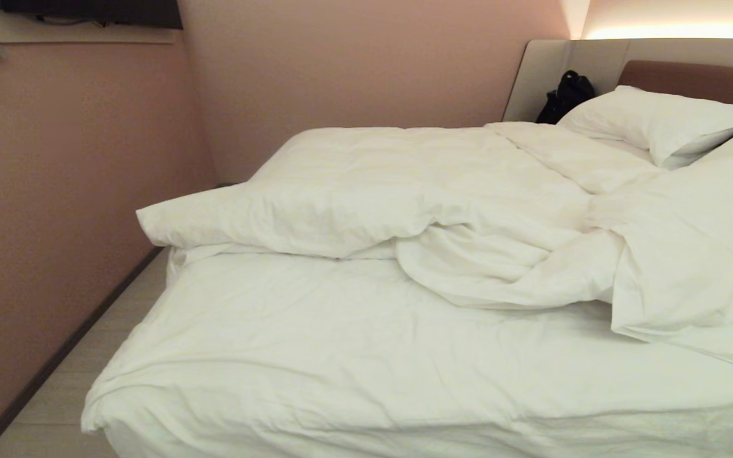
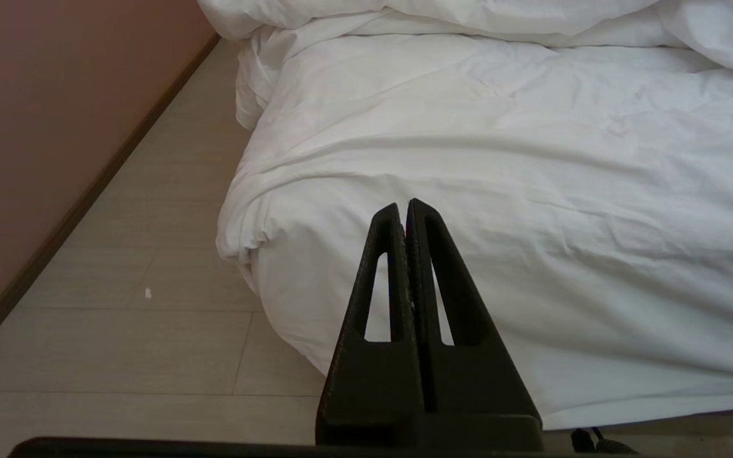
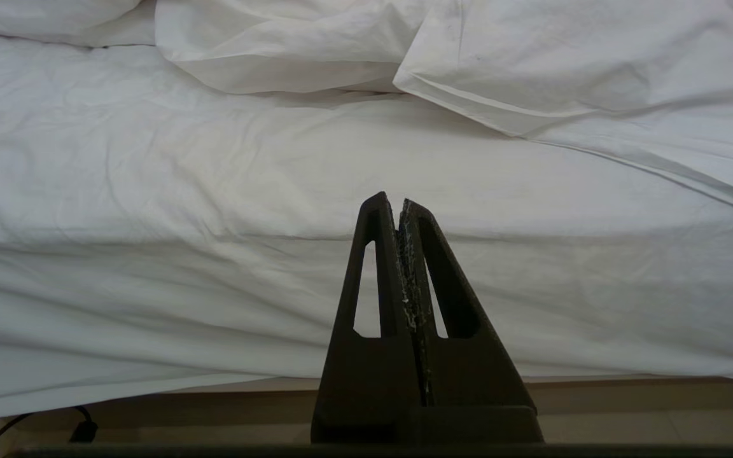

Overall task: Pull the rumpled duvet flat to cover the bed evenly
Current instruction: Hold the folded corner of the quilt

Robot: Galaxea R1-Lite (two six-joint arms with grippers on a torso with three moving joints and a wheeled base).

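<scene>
From the head, the duvet lies bunched up across the middle of the bed, near the pillows. The left gripper has its jaws pressed together, holding nothing, with the bed's corner just past them. The right gripper has its jaws closed too, and the duvet lies well beyond them.

Head camera looking down across the bed from its long side, both wrist cameras facing the same side edge closely, low
</scene>
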